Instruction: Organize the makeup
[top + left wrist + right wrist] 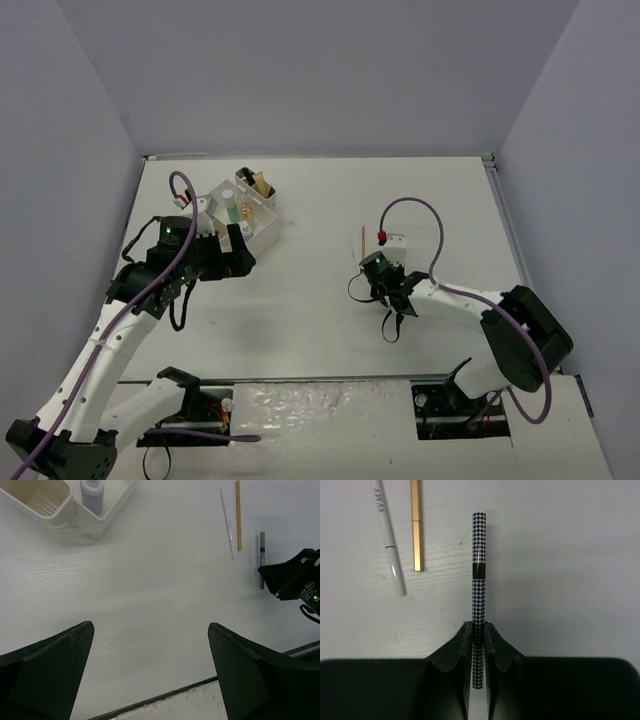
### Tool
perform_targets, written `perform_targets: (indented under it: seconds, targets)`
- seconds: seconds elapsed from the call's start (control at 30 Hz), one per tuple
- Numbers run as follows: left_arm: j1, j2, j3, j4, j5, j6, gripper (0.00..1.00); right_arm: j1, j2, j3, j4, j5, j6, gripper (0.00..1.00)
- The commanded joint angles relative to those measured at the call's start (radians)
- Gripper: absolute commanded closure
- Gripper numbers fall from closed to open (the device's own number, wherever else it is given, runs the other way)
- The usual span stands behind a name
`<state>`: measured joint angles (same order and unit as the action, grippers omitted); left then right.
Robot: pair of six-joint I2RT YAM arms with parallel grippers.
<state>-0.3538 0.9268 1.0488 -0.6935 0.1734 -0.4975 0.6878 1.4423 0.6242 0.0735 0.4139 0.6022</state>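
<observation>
My right gripper (478, 632): closed on the houndstooth stick (479, 555), one finger pressed to each side. I can't tell whether it is off the table (570, 580) yet.
My left gripper (150, 627): spread wide with nothing in it, hovering over bare table just near of the white box (107, 522).
Where the stick is: right of centre, pointing away from me, with most of its length reaching far beyond my fingers.
Neighbours: a white stick (387, 540) and a gold stick (416, 525) lie just left of it, not touching it.
Handling, my guess: light, stiff, round and slick, so it is likely to swivel in a pinch.
Where to hold: I've got it towards the near end; nearer the black band would balance better.
Fragility: probably a cap joint at that band, so a moderate squeeze should be enough.
</observation>
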Motion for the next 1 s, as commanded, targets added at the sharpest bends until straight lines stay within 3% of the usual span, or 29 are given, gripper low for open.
perform_targets:
  seconds: [0.0, 0.17, 0.37, 0.57, 0.8, 0.97]
  targets:
    - [-0.044, 0.065, 0.087, 0.121, 0.113, -0.083, 0.03, 0.057, -0.220, 0.015, 0.046, 0.053, -0.100, 1.00]
    - [-0.145, 0.158, 0.182, 0.147, 0.095, -0.121, 0.03, 0.216, -0.400, -0.020, 0.231, 0.022, -0.304, 1.00]
    - [-0.234, 0.282, 0.340, 0.143, 0.084, -0.146, 0.03, 0.255, -0.504, -0.052, 0.469, -0.225, -0.476, 1.00]
    - [-0.283, 0.356, 0.440, 0.155, 0.104, -0.186, 0.09, 0.259, -0.457, -0.008, 0.518, -0.326, -0.542, 1.00]
    - [-0.310, 0.424, 0.497, 0.143, 0.081, -0.217, 0.28, 0.261, -0.418, 0.008, 0.557, -0.363, -0.550, 1.00]
    - [-0.326, 0.473, 0.522, 0.097, 0.084, -0.222, 0.33, 0.265, -0.414, 0.011, 0.561, -0.368, -0.557, 1.00]
